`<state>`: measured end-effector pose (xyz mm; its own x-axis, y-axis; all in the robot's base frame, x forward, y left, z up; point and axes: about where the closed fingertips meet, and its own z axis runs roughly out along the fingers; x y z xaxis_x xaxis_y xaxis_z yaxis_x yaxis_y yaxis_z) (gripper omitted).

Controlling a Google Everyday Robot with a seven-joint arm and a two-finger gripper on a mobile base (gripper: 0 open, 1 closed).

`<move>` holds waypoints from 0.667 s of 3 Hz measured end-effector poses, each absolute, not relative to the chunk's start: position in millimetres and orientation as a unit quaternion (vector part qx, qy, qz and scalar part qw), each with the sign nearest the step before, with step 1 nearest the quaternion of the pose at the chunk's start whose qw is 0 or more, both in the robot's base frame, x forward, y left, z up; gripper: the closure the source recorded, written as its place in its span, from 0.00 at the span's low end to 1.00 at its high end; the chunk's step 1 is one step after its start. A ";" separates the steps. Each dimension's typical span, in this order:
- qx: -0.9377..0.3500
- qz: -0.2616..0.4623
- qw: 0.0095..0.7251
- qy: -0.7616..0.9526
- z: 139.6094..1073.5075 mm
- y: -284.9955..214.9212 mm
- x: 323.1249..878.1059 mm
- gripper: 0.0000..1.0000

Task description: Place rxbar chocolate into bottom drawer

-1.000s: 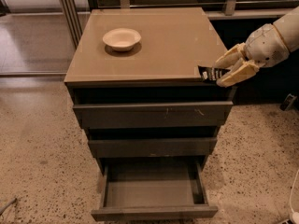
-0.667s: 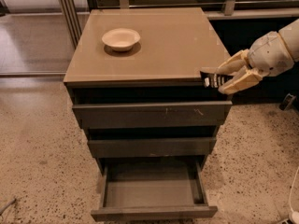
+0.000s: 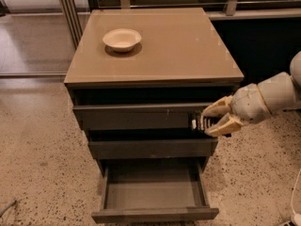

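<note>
My gripper (image 3: 214,119) hangs at the right front of the cabinet, level with the upper drawer front, and is shut on the rxbar chocolate (image 3: 199,123), a small flat black bar with white lettering whose end sticks out to the left of the fingers. The bottom drawer (image 3: 154,194) stands pulled open below, with a bare grey floor and plain front. The bar is above and to the right of the drawer opening, well clear of it.
A white bowl (image 3: 122,39) sits on the tan cabinet top (image 3: 188,46) at the back left. Two shut grey drawer fronts (image 3: 141,119) lie above the open one. Speckled floor surrounds the cabinet; a metal frame (image 3: 68,8) stands behind on the left.
My gripper has moved down with the bar, from the cabinet top's right front corner to the level of the upper drawer front, and slightly toward the cabinet front.
</note>
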<state>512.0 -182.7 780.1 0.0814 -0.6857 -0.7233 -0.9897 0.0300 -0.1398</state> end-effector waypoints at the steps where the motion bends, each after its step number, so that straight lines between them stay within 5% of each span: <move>1: -0.648 0.320 0.278 0.632 662.2 -154.5 474.8 1.00; 2: -0.639 0.343 0.271 0.633 641.0 -151.3 469.1 1.00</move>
<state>469.1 -151.3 641.0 -0.0369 -0.6234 -0.7810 -0.9949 -0.0508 0.0876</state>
